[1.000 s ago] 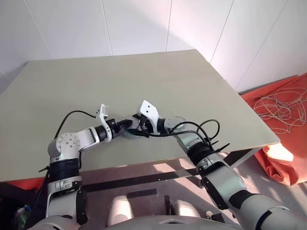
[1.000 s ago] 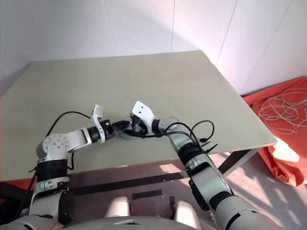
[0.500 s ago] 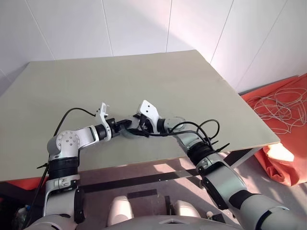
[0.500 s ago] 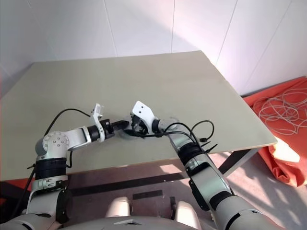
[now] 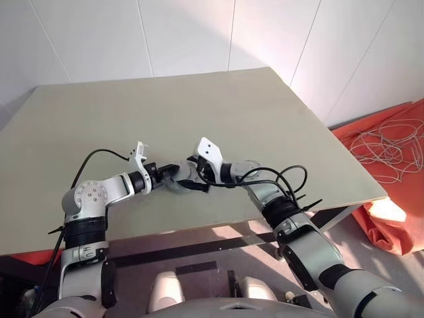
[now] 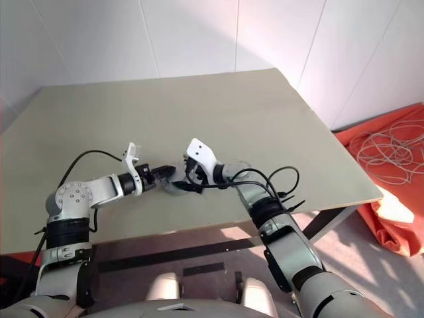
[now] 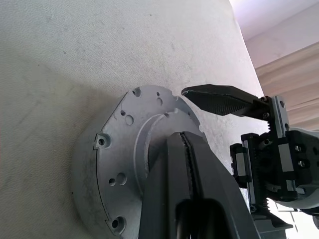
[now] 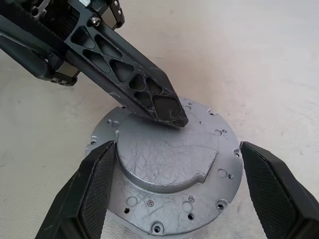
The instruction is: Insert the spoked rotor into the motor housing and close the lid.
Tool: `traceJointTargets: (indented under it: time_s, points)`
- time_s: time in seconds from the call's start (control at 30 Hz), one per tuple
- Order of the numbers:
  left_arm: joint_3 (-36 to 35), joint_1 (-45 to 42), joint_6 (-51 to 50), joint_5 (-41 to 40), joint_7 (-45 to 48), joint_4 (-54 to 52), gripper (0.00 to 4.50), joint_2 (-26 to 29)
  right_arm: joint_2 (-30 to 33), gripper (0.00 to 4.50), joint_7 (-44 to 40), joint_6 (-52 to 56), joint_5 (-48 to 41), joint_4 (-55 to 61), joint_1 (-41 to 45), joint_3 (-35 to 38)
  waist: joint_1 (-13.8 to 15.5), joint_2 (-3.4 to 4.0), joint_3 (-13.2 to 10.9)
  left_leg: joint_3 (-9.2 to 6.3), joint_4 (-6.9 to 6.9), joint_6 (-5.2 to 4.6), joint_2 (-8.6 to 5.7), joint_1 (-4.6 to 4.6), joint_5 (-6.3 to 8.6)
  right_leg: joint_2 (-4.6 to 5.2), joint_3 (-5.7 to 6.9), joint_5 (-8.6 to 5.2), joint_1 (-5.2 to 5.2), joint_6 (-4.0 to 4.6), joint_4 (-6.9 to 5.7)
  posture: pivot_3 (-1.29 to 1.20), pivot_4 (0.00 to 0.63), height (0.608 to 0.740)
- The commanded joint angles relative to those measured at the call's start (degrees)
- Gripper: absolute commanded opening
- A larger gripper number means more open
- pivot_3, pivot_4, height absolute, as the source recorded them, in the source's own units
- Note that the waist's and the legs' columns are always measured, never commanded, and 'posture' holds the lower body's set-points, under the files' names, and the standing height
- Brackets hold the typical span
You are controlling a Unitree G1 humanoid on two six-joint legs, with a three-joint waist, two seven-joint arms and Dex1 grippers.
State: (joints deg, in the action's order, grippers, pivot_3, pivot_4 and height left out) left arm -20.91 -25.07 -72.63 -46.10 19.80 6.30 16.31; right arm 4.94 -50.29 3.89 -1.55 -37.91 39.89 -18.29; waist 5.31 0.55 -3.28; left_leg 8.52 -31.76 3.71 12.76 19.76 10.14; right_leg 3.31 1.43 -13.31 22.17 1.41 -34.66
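Note:
The motor housing (image 8: 169,164) lies on the table as a short silvery drum, showing a flat face with a raised middle and small screw holes; it also shows as the housing (image 7: 119,139) (image 5: 177,186). My left gripper (image 7: 182,137) is shut, and its joined tips (image 8: 167,112) rest on the housing's top face near one rim. My right gripper (image 8: 177,147) is open, with one black finger (image 8: 94,189) on each side of the drum, apart from its wall. The spoked rotor is out of view, and the lid is closed on the housing.
The pale green table (image 5: 199,106) stretches wide beyond the arms; its near edge (image 5: 199,228) runs just below them. On the floor to the right lies an orange cloth (image 5: 397,152) with a coil of pale cable (image 5: 387,142).
My right gripper's fingers have spread wider around the housing. Both arms and the housing have stayed where they were.

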Motion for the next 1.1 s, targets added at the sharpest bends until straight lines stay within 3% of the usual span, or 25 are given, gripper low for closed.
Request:
traceJointTargets:
  time_s: [0.03,0.33,0.43,0.57,0.73,1.1]
  points:
    - [0.32,0.56,-2.3,0.1,-0.27,0.81,0.0,0.86,-0.43,4.49,2.6,7.03,-4.6,2.24,1.53,6.16,-0.03,0.0,-0.01,0.0,0.0,0.0,0.0,0.02,0.0,0.0,0.0,0.0,0.03,0.0,0.0,0.0,0.0,0.74]
    - [0.5,0.71,-3.45,-0.52,-0.33,0.38,0.0,0.78,1.36,4.49,4.25,29.53,-16.23,13.81,5.41,16.21,0.05,0.0,-0.03,0.02,0.06,0.12,0.04,0.23,-0.08,-0.06,-0.01,0.19,0.21,0.33,-0.03,0.0,0.0,0.74]
    - [0.6,0.54,-3.26,-0.54,-0.41,0.47,0.0,0.85,3.85,4.49,5.05,41.64,-20.35,16.19,7.25,19.32,0.16,-0.01,-0.03,0.03,0.19,0.29,0.02,0.24,-0.18,-0.06,0.0,0.1,0.24,0.45,0.0,0.0,0.0,0.74]
    - [0.76,0.55,-3.07,-0.51,-0.2,0.75,0.0,1.15,6.69,4.49,7.44,54.86,-22.98,15.3,9.56,21.43,0.21,-0.01,-0.03,0.03,0.2,0.28,-0.03,0.3,-0.17,-0.04,0.0,0.07,0.23,0.44,0.04,0.0,0.0,0.74]
    - [0.8,0.48,-3.29,-0.59,-0.09,0.89,0.0,1.32,8.5,4.49,9.21,62.65,-24.39,12.47,10.9,23.16,0.26,-0.01,-0.03,0.03,0.21,0.39,-0.02,0.24,-0.24,-0.04,0.0,0.06,0.23,0.42,0.01,0.0,0.0,0.74]
    - [0.88,0.7,-3.51,-0.36,-0.22,0.74,0.0,2.12,-0.27,4.49,20.03,73.29,-28.55,11.76,10.63,32.27,0.37,0.0,-0.03,0.02,0.23,0.56,-0.01,0.22,-0.34,-0.04,0.0,0.06,0.24,0.42,-0.07,0.0,0.0,0.74]
